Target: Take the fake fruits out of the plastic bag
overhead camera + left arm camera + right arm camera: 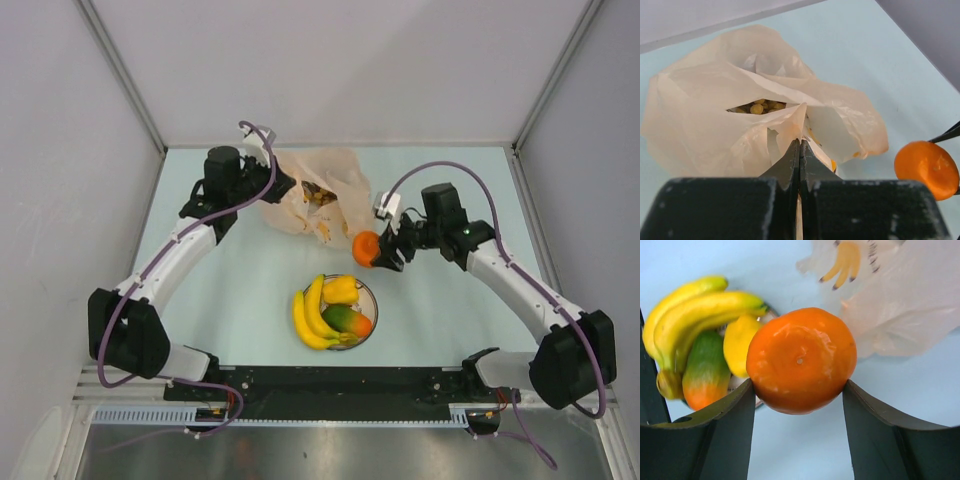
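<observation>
The right gripper (377, 251) is holding the orange (365, 248) between the bag (312, 188) and the plate (375, 298), risking the glossy ball slipping and rolling off, while the left gripper (799, 146) is pinching the bag's left edge.

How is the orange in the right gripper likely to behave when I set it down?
Probably rolls: the orange is round and glossy, and the plate is already crowded. Likely stiff, maybe slippery: the right gripper pinches its shiny sides without denting them.
</observation>
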Robot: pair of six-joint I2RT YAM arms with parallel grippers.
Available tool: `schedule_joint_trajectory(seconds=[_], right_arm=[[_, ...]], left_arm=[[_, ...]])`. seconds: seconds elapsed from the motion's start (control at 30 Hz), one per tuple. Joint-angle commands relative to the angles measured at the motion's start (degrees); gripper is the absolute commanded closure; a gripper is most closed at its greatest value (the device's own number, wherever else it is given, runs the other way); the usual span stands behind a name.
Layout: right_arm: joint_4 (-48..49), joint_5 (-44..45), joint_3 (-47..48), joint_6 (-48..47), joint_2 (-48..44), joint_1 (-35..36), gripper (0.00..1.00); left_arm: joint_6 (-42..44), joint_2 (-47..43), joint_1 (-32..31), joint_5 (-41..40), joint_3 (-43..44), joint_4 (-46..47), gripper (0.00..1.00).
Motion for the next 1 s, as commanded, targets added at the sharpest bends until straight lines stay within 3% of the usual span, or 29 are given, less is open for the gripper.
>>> schedule_joint_trajectory(seconds=[0.0, 0.37, 0.97], right_arm=[[-6.2, -1.2, -7.2, -12.5, -3.0, 0.6, 0.74], [-5.5, 2.3, -12.7, -17.9, -1.2, 8.6, 0.72], [-3.2, 1.5, -15.3, -18.8, 3.1, 9.6, 0.70]], left_arm=[[-0.8, -2.8, 0.2, 0.5, -1.5, 2.2, 1.00], [-0.4, -5.4, 0.1, 0.5, -4.1, 1.8, 1.00], [0.0, -6.7, 0.1, 1.0, -5.7, 1.8, 1.00]])
